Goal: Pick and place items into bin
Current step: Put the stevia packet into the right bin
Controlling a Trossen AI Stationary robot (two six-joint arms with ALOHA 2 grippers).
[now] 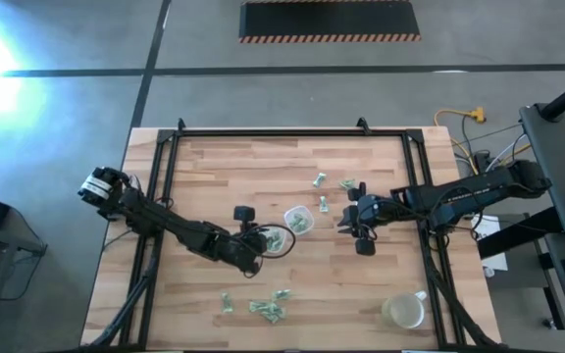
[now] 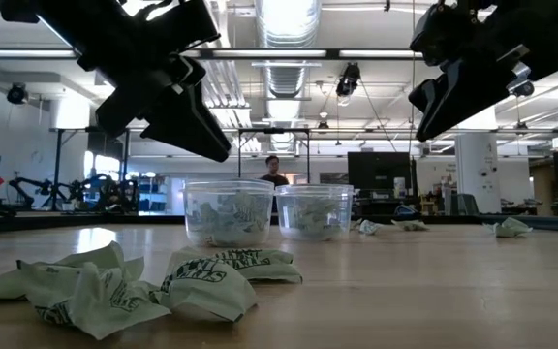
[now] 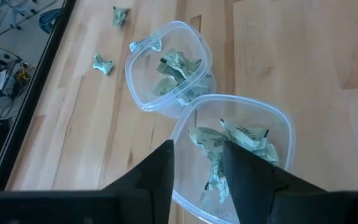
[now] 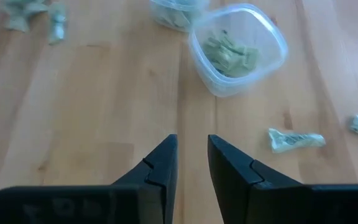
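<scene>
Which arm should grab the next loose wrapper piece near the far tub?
Probably the right. The right pincer is barely open and empty, with a wrapper piece lying close by. The left pincer hangs open over the near tub, farther from the loose pieces.

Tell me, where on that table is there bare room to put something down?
The far strip of the table, right along the back rail, is bare wood. So is the near left corner, beside the wrapper pieces. The middle is crowded: tubs, both arms' fingers, scattered wrappers. The near right corner holds a mug.
</scene>
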